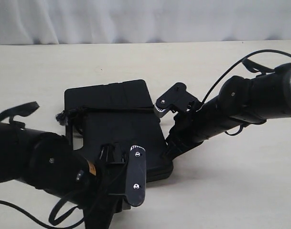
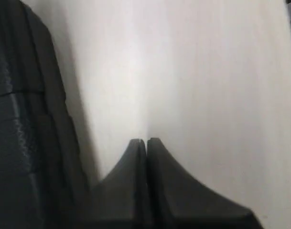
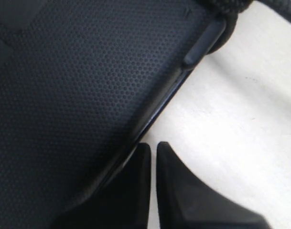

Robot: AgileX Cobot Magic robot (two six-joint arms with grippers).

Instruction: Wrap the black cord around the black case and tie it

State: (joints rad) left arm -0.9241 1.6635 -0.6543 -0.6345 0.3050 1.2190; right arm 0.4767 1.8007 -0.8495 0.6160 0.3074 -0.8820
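The black case point(image 1: 121, 124) lies flat mid-table, and its textured lid point(image 3: 88, 86) fills much of the right wrist view. The black cord point(image 1: 116, 109) runs across the lid to a frayed knot point(image 1: 61, 117) at the left edge. A loop of the cord point(image 3: 231, 7) hangs past a side latch point(image 3: 202, 43). My right gripper point(image 1: 168, 151) point(image 3: 153, 145) sits at the case's right edge, its fingers almost together with nothing between them. My left gripper point(image 2: 146, 140) is shut and empty over bare table beside the case's side wall point(image 2: 26, 124). In the exterior view its tips are hidden by the arm.
The left arm point(image 1: 40, 162) covers the case's near-left corner, with its camera bracket point(image 1: 136, 176) over the front edge. The right arm point(image 1: 241, 102) reaches in from the right, trailing a looped cable point(image 1: 231, 69). A pale curtain point(image 1: 145, 19) backs the beige table point(image 1: 231, 191).
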